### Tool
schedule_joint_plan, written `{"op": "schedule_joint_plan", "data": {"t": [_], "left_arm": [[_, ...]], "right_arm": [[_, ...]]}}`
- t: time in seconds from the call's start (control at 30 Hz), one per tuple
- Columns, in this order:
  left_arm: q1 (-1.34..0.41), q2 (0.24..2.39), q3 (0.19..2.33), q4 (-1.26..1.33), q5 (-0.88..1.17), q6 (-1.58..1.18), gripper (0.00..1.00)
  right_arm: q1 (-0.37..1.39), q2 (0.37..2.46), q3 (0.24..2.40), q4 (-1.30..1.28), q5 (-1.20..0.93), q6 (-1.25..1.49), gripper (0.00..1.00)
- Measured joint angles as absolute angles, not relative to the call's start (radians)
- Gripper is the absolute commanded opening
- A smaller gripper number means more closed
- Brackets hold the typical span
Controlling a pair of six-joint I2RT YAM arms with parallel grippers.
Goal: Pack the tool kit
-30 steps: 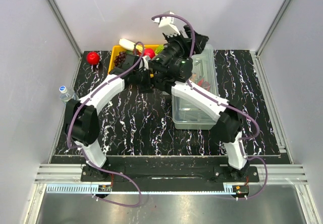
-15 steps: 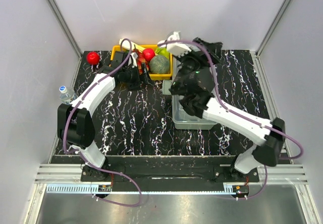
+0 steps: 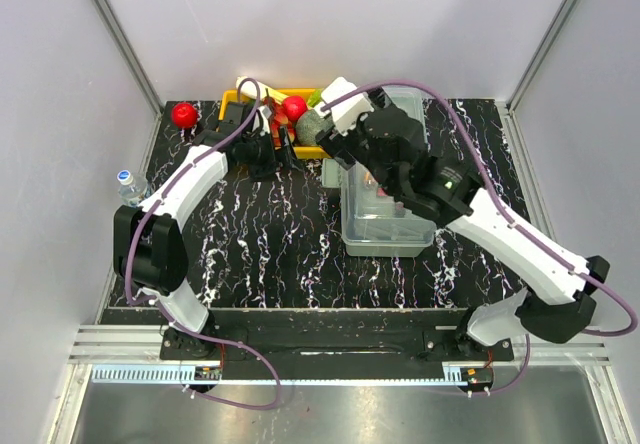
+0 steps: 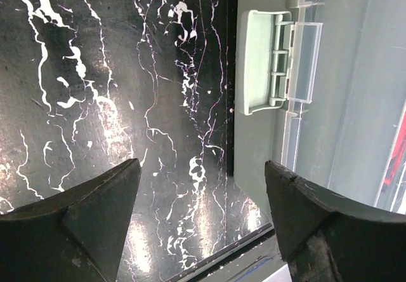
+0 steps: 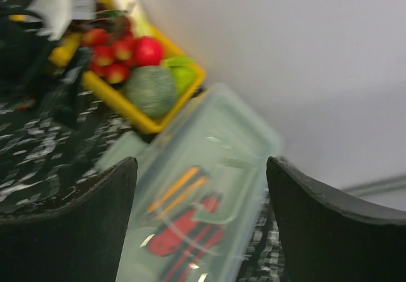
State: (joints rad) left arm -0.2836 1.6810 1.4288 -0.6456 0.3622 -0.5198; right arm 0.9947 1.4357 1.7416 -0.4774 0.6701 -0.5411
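Top cam: grey-green toolbox (image 3: 384, 232) on black marbled table (image 3: 270, 254), long side running front to back. R arm (image 3: 500, 226) stretched over toolbox, wrist above its far-left corner. L arm (image 3: 195, 179) ending just left of toolbox's far end. Yellow tray (image 3: 232, 99) w/ fruit at toolbox's far-left corner, touching or just apart; can't tell which. Red ball (image 3: 183, 114) well left of toolbox, past tray. Bottle (image 3: 125, 182) further left yet, at table edge.

L wrist cam: L gripper (image 4: 202, 167) spread wide, nothing btwn fingers, hovering over bare table just left of toolbox. Pale latch (image 4: 260, 60) sticking out from toolbox side wall. Sliver of red tool (image 4: 396, 158) visible thru clear plastic at right edge.

R wrist cam (blurred): R gripper (image 5: 200, 162) also wide apart, holding nothing, above toolbox. Inside toolbox, red-handled tools (image 5: 184, 231) w/ orange-handled ones (image 5: 177, 190) just beside. Tray beyond toolbox's far-left corner, green melon (image 5: 149, 90) & red fruit (image 5: 147, 50) in it.
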Motion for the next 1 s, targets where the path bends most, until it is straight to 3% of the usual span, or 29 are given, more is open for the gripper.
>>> {"op": "schedule_joint_plan", "data": {"t": [0.2,0.33,0.73,1.0], "left_arm": [[-0.276,1.681,1.408,-0.605,0.379,-0.530,0.84],[-0.271,1.684,1.378,-0.566,0.379,-0.564,0.85],[-0.270,1.704,1.208,-0.291,0.306,-0.752,0.86],[-0.270,1.723,1.085,-0.021,0.276,-0.874,0.93]], "right_arm": [[0.826,1.366,1.707,-0.569,0.226,-0.194,0.88],[0.693,1.295,1.649,-0.542,0.041,-0.004,0.89],[0.119,1.217,1.440,-0.404,-0.307,0.444,0.89],[-0.010,1.211,1.343,-0.362,-0.485,0.564,0.88]]}}
